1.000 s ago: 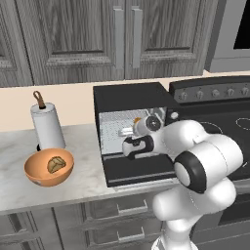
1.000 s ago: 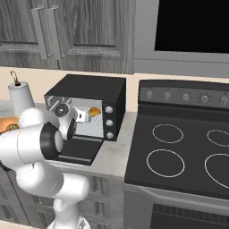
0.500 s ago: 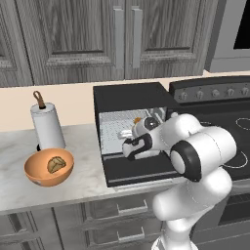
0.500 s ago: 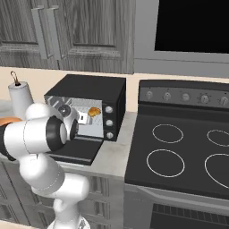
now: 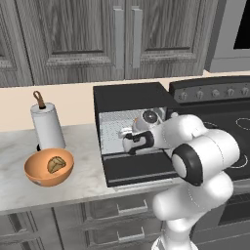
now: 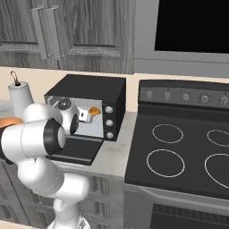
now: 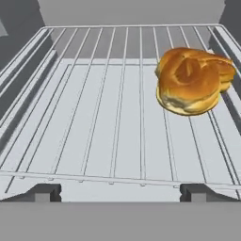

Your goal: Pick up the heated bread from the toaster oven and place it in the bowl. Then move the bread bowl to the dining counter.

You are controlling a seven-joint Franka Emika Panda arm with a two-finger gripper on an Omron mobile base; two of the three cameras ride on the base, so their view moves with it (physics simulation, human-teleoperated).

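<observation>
One wide-spread pincer (image 7: 120, 192) has seemingly edged deeper toward the heated bread (image 7: 192, 81).

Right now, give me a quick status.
Pincer open, empty, at toaster oven mouth. Heated bread on rack, ahead, off to one side. Bowl holds another bread piece.

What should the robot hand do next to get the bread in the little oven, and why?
Probably slide toward the bread's side and further in. In the hand view the bread lies on the rack ahead, off towards the view's right, while the gripper is open with nothing between its fingertips, so it isn't lined up yet.
</observation>
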